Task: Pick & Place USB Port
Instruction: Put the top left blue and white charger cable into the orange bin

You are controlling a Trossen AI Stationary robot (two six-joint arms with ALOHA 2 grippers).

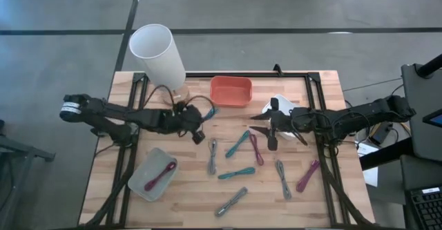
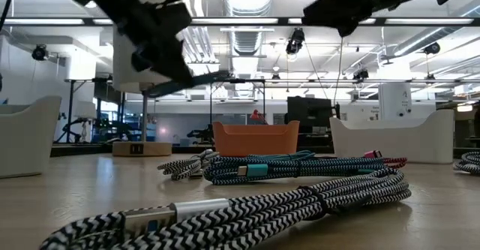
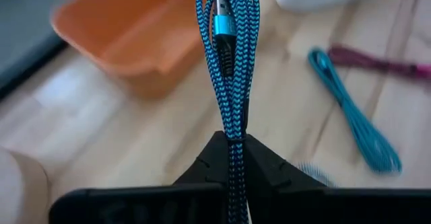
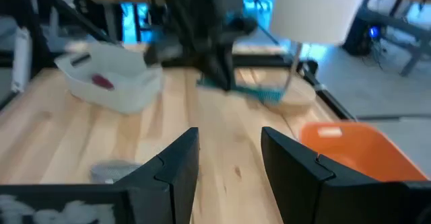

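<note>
Left gripper was clamped on the blue cable, its long axis pointing toward the nearby orange bin; right gripper was apart, empty and moving.

White lamp (shade tilted) at the wooden table's back left corner, grey floor around

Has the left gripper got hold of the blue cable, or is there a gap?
Touching. In the left wrist view the left gripper is shut on the blue cable, whose strands run straight down between its fingers with no gap.
</note>
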